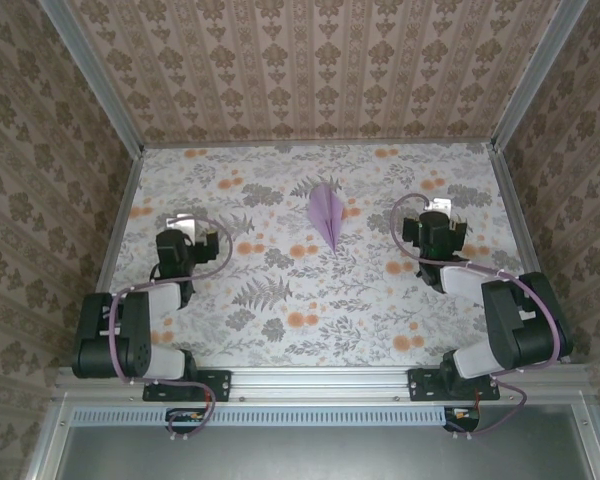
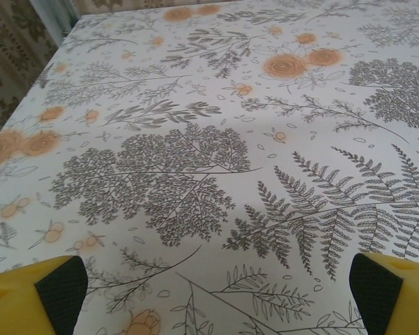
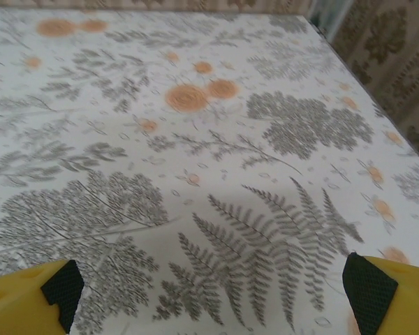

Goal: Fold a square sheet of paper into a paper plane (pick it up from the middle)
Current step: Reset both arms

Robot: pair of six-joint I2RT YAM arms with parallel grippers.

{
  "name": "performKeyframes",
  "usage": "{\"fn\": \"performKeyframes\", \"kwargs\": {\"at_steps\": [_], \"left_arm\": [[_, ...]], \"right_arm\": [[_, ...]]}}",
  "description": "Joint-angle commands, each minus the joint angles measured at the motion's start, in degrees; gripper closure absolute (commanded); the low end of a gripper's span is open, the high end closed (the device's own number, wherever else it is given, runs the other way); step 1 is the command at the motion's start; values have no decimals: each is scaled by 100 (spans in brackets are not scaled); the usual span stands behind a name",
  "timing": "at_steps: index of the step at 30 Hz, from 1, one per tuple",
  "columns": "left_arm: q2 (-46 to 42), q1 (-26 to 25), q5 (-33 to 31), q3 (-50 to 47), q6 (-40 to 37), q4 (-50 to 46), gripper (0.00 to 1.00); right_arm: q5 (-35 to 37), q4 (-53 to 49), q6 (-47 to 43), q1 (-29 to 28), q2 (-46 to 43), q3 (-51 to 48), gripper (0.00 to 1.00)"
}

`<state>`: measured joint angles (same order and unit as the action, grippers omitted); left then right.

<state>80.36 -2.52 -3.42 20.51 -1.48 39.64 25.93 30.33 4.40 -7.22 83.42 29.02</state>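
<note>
Yellow-fingered, the left gripper [image 2: 216,286] is spread wide, empty. Between the arms, well apart from both, the lilac paper plane [image 1: 327,215] is laid flat. It is judged light, flimsy and easily crushed, so it is best pinched along its centre crease. The right gripper [image 3: 213,286] is spread wide too, empty.

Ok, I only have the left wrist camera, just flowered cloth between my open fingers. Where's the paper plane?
Observer: The paper plane lies on the table, around the far middle, its narrow tip pointing back toward the arm bases.
Operator: Which side of my gripper is that?
Observer: The left gripper sits apart from it, off to the plane's left.
Operator: And the right arm?
Observer: The right gripper is open with nothing between its fingers, apart from the plane on that gripper's left side.
</note>
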Motion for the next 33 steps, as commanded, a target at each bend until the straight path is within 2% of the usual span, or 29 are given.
{"fn": "performKeyframes", "kwargs": {"at_steps": [1, 5, 10, 13, 33], "left_arm": [[222, 59, 272, -21, -246, 1013, 0], [523, 82, 257, 8, -200, 1208, 0], [715, 94, 230, 67, -169, 1229, 0], [749, 130, 207, 313, -136, 805, 0], [777, 118, 176, 314, -151, 834, 0]], "right_arm": [[-859, 1330, -200, 248, 188, -318, 0], [-1416, 1668, -194, 411, 248, -513, 0], [-1665, 2079, -225, 476, 429, -669, 0], [-1734, 1968, -195, 518, 445, -597, 0], [-1801, 1999, -203, 529, 421, -637, 0]]}}
